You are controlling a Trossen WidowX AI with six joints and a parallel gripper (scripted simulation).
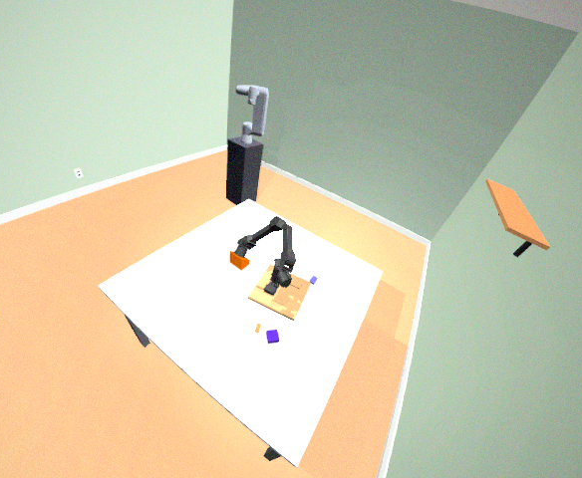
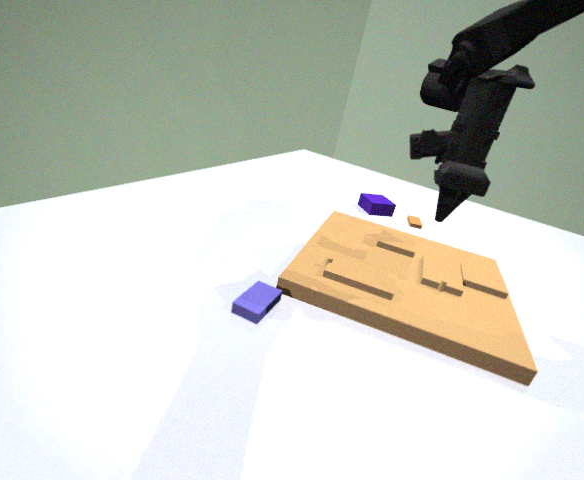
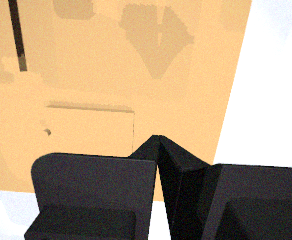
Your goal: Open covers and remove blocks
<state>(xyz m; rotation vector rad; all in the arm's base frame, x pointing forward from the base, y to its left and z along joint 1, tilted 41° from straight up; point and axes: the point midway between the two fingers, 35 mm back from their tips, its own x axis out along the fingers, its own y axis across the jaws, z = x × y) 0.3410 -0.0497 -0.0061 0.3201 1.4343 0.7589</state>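
Exterior view: black parallel-jaw gripper (image 2: 441, 215) hangs tilted above the far edge of the flat tan wooden puzzle board (image 2: 411, 330), fingers pressed fully together, gripping nothing; board lies on the white table (image 2: 127, 335); light purple flat block (image 2: 255, 301) on the table touching the board's left corner; darker purple block (image 2: 376, 203) and small orange block (image 2: 414, 221) on the table just beyond the far edge; raised covers visible on the board, their positions hard to judge; wrist view shows closed fingertips over the board near its edge.
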